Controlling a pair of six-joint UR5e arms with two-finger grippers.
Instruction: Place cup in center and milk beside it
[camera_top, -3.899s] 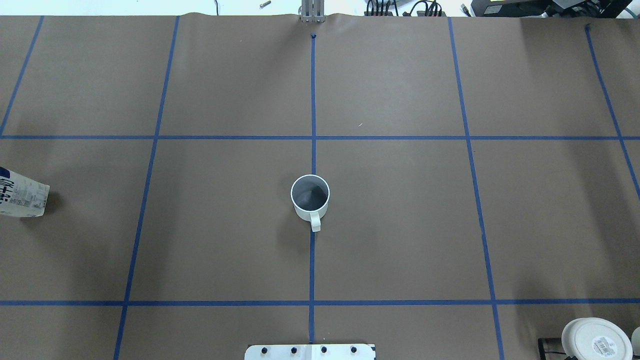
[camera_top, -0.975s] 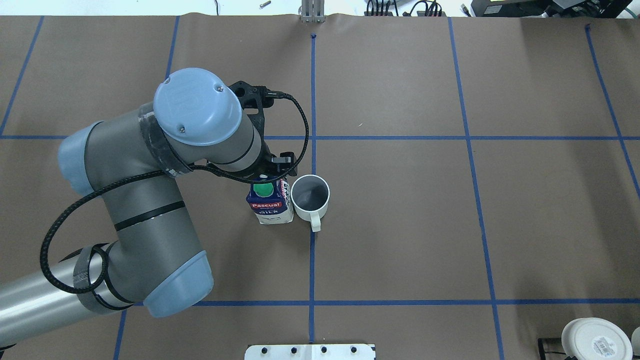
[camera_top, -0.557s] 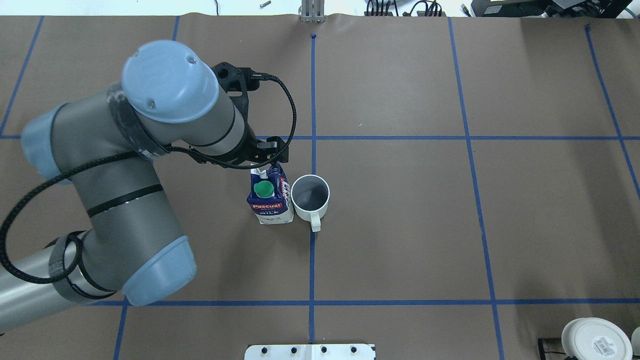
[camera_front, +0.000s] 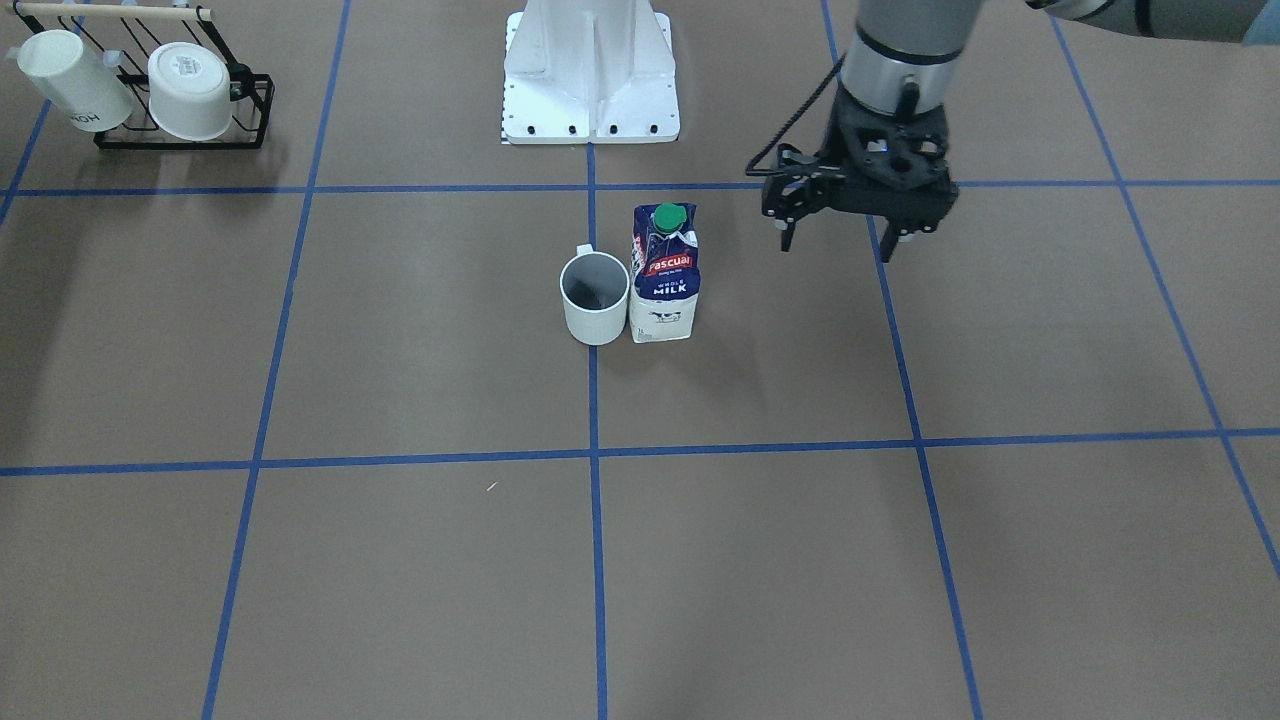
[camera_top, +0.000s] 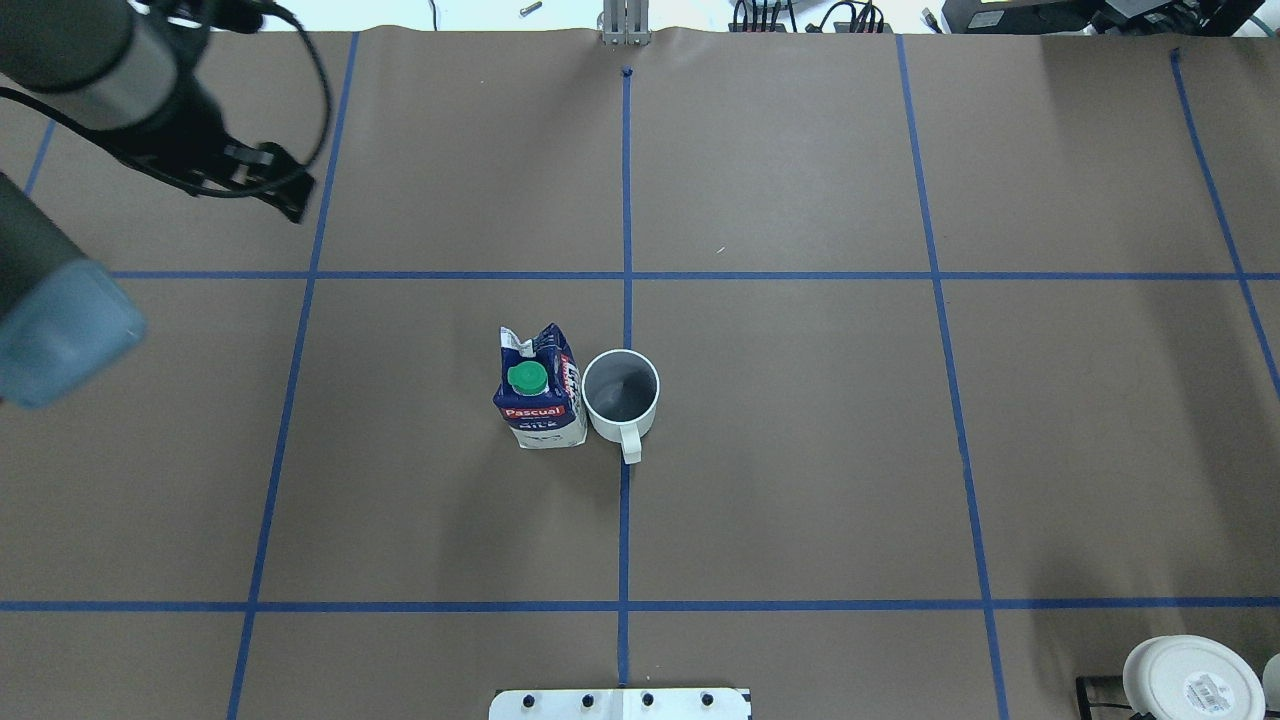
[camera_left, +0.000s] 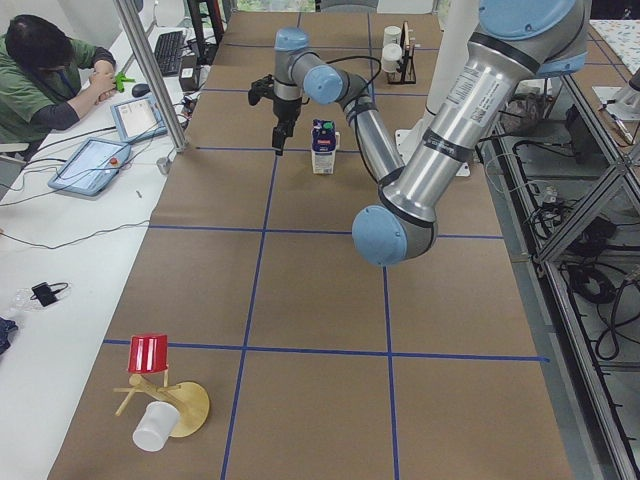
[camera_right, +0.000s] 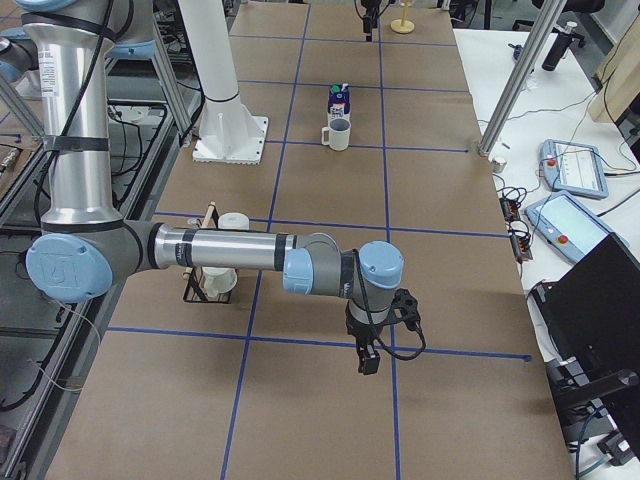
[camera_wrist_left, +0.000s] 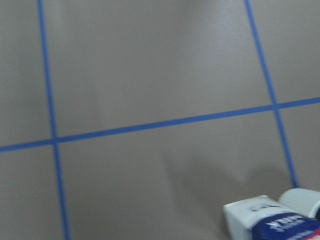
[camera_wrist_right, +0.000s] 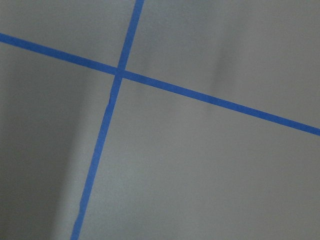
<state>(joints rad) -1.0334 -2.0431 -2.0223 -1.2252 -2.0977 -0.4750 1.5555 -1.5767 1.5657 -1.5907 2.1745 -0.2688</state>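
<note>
The plain white cup (camera_top: 620, 395) stands on the blue tape line (camera_top: 624, 520) in the center (camera_top: 760, 440) of the brown paper, with its handle toward the robot. The milk (camera_top: 540, 395), a dark-blue and white carton with a green cap, stands upright close against the cup's side; both show in the front view, the cup (camera_front: 595, 300) and the milk (camera_front: 665, 275). My left gripper (camera_front: 837, 248) hangs open and empty, well apart from the carton. My right gripper (camera_right: 368, 355) shows only in the exterior right view, low over the paper far from both; I cannot tell its state.
A black wire rack (camera_front: 180, 135) holding two other white cups stands near the robot's base plate (camera_front: 590, 90) on its right side. A wooden stand with a red cup (camera_left: 150, 355) and a white cup sits at the table's left end. An operator (camera_left: 45, 75) sits beside the table.
My left gripper has let go of the milk and drawn away up and to the far left. The carton now stands free beside the cup, which has not moved.
</note>
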